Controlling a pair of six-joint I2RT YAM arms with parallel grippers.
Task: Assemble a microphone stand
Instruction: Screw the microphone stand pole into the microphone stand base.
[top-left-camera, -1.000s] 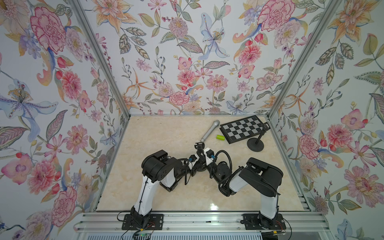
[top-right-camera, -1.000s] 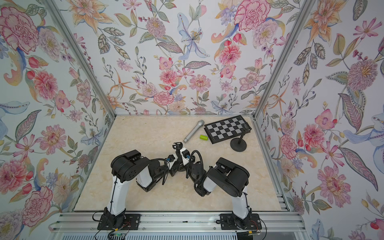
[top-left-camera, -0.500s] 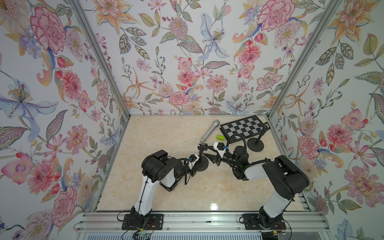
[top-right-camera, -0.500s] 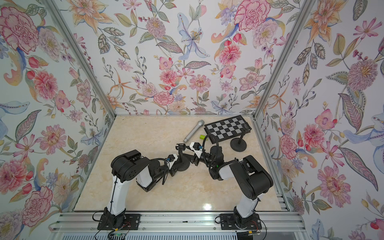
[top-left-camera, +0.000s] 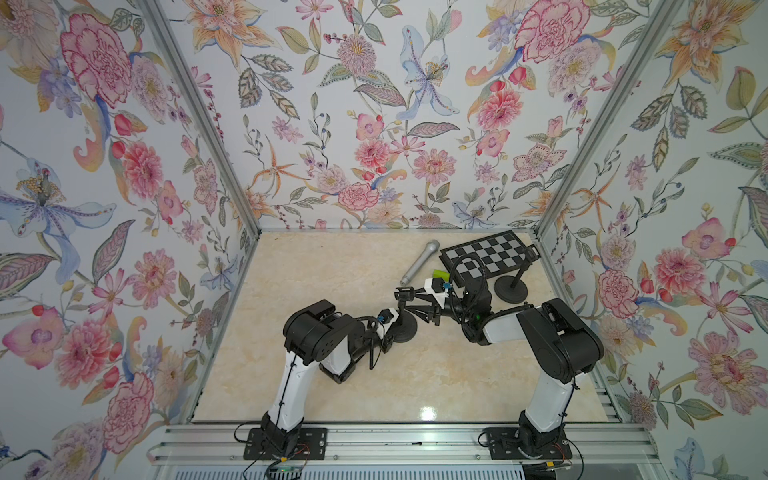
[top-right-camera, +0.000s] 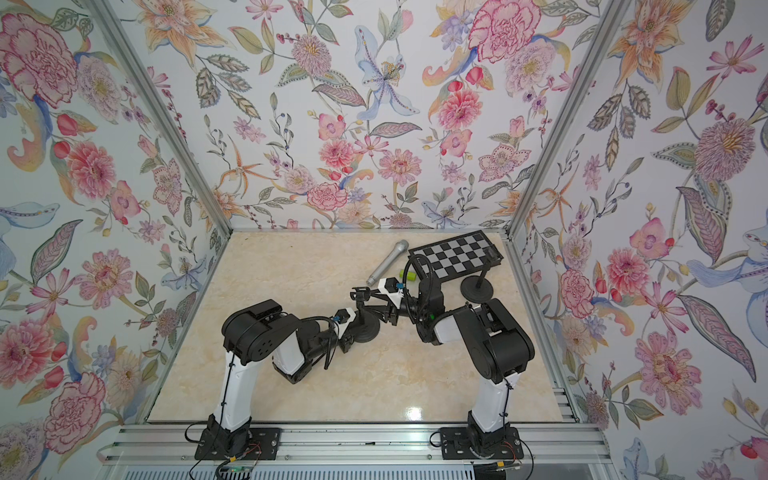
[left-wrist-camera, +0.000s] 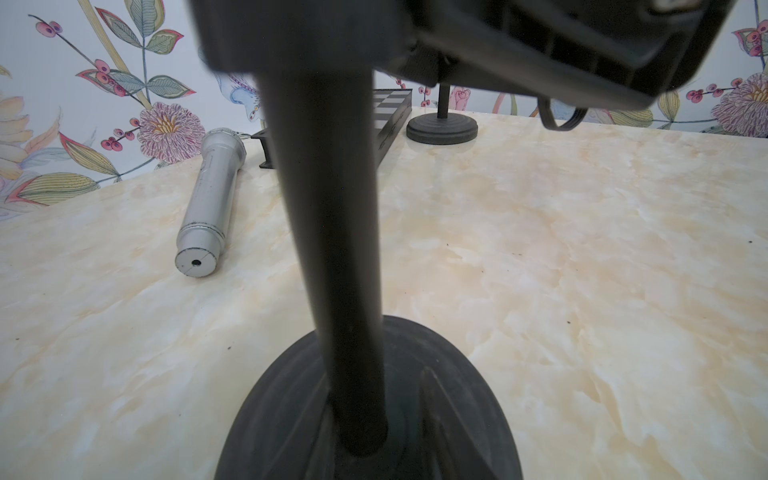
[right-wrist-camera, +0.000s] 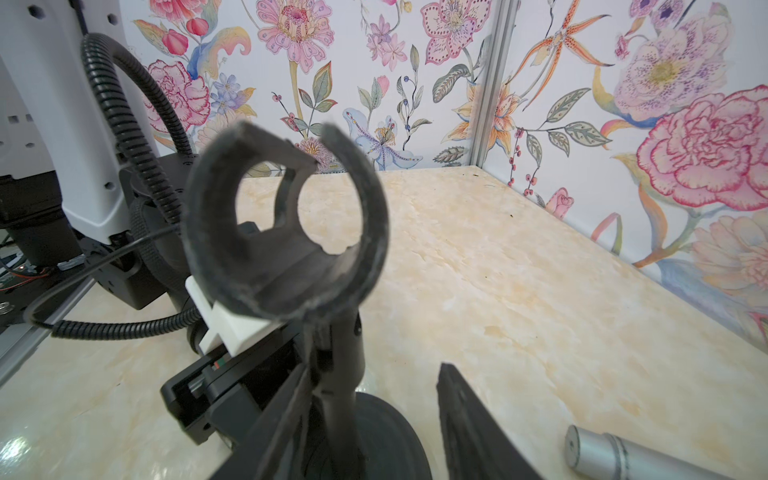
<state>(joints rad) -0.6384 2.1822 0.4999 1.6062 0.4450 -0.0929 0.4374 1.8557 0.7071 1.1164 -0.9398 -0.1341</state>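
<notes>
The black microphone stand stands upright mid-table in both top views, on its round base, with a pole and a C-shaped clip on top. My left gripper is part open around the pole low down, near the base. From the right, my right gripper reaches in just below the clip. It is open, and the pole stands between its fingers, close to one of them. Beyond the stand a silver microphone lies flat on the table.
A checkered board lies at the back right. Just in front of it stands a second black stand. A small green piece lies by the microphone. Floral walls close in three sides.
My right arm has turned its gripper at the stand, its elbow moving out to the right. Its gripper has opened around the pole under the clip. The left arm has held still.
</notes>
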